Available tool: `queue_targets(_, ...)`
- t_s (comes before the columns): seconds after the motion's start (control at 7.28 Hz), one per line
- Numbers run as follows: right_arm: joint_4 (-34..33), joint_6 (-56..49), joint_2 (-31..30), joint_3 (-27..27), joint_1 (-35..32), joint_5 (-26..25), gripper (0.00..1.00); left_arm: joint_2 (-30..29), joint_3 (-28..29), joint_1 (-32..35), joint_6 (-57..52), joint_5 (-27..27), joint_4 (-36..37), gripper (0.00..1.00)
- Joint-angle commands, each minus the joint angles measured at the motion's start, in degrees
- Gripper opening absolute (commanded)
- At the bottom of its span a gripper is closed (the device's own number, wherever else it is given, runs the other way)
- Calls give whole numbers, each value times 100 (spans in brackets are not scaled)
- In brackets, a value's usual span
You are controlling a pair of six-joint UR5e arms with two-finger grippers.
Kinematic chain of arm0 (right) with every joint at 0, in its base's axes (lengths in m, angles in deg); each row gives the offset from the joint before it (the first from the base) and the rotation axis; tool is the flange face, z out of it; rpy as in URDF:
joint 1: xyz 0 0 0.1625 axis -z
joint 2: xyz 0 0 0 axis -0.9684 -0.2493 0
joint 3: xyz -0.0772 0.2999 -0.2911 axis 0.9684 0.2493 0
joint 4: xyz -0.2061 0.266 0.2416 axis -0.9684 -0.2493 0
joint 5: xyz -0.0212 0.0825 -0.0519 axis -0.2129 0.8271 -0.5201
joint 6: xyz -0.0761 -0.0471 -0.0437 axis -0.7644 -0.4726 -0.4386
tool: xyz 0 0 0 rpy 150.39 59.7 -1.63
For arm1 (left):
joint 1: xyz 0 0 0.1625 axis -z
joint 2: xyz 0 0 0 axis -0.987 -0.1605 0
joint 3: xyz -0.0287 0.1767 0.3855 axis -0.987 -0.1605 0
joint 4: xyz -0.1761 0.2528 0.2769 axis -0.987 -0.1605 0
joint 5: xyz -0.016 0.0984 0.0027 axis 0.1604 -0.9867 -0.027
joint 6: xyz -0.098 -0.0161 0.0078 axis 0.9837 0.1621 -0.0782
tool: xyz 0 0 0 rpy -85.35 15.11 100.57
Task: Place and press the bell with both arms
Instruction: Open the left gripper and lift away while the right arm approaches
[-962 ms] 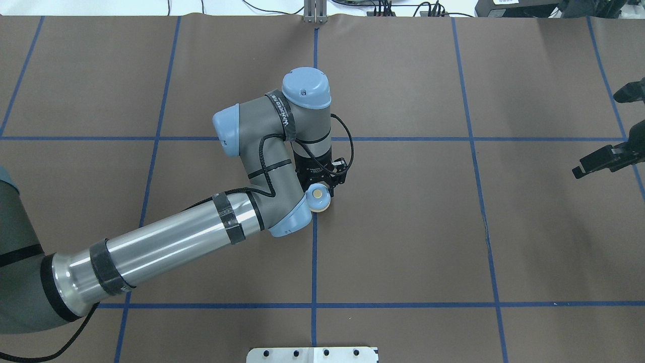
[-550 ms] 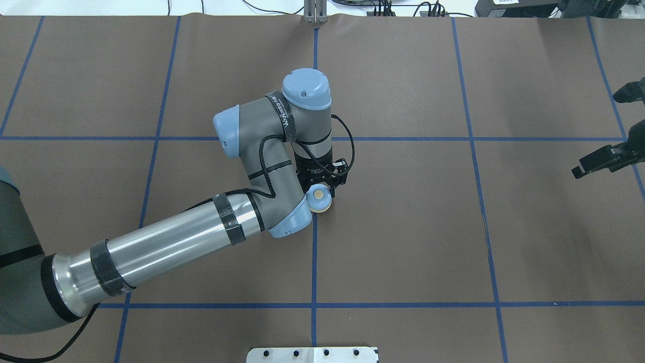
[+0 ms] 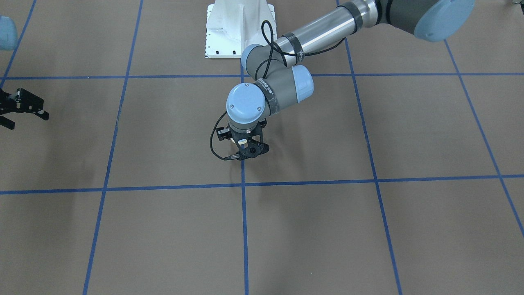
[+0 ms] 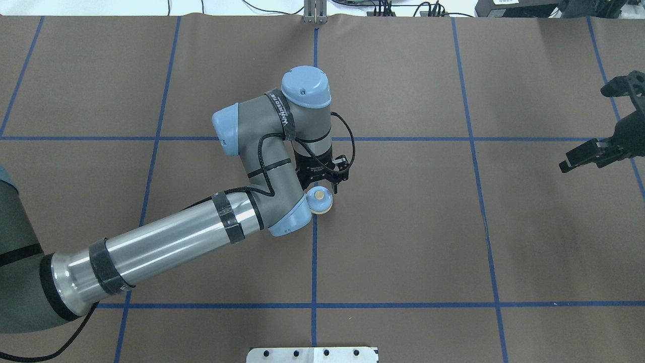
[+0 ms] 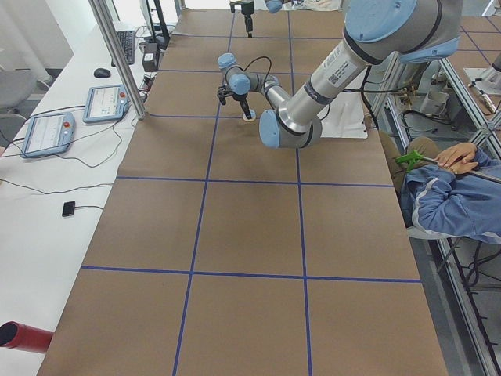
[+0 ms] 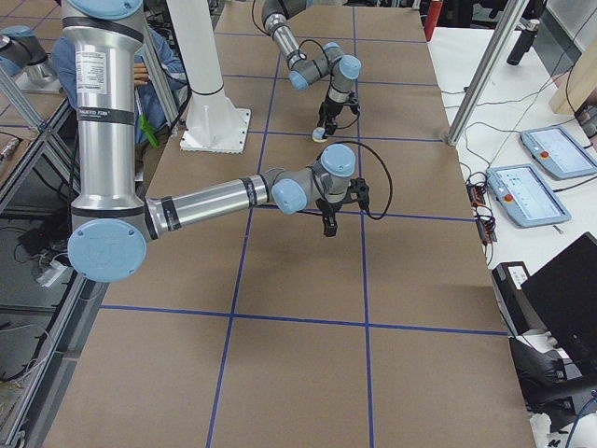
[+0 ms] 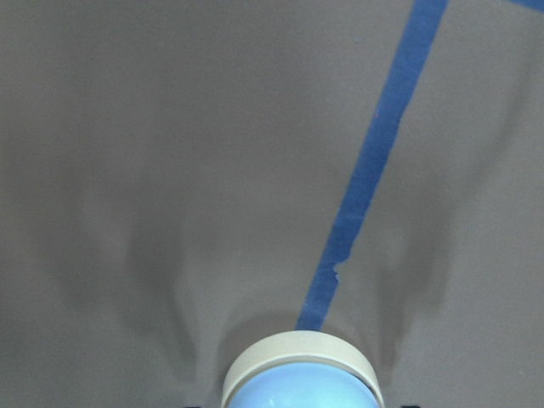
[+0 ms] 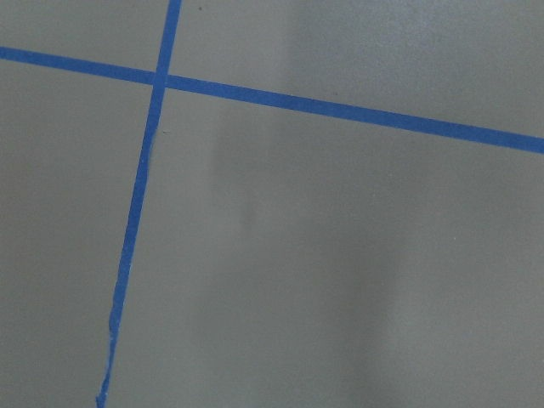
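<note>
The light-blue bell (image 4: pixel 321 202) with its pale yellow button stands on the brown table at the middle blue tape line. It also fills the bottom of the left wrist view (image 7: pixel 299 378) and shows as a pale spot under the wrist in the front view (image 3: pixel 242 142). My left gripper (image 4: pixel 322 189) points down just above it, with its jaws spread apart on either side of the bell and no visible hold on it. My right gripper (image 4: pixel 565 164) hangs over bare table far to the right, also seen in the front view (image 3: pixel 44 115). I cannot tell whether it is open or shut.
The white bolted pedestal (image 3: pixel 239 28) stands at the robot's side of the table. Blue tape lines (image 8: pixel 136 238) divide the brown surface (image 4: pixel 403 227) into squares. Tablets and cables lie on the white bench (image 5: pixel 55 133) beyond the far edge. A seated person (image 5: pixel 454 196) is beside the table.
My left gripper has risen slightly, showing more of the bell, which stays where it was. My right gripper has moved a little inward toward the table's middle.
</note>
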Motion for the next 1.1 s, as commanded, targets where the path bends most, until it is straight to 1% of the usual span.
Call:
queue_targets(0.0,0,875,550,-1,347,-310,100,78,-306,194,2,51,16,84)
queue_targets(0.14,-9,1473,928,-10,732,-643,100,592,-1013,317,-6,60,-1,84)
queue_targets(0.27,-18,1748,1306,-28,1154,-1055,100,1346,-1968,475,-189,68,-1,84)
queue_targets(0.41,-18,1812,1597,-19,1637,-1259,100,2067,-2744,590,-609,68,8,84)
queue_targets(0.55,-79,2170,1922,-19,2033,-1610,100,2518,-3099,774,-917,77,8,84)
queue_targets(0.69,-88,3104,2282,25,2637,-2039,100,2923,-3268,993,-1312,225,-1,84)
queue_targets(0.82,-97,3557,2546,51,2974,-2444,100,3310,-3427,1248,-1786,427,-1,84)
queue_targets(0.96,-97,4284,2932,260,3291,-2692,98,3714,-3654,1389,-2121,481,-10,84)
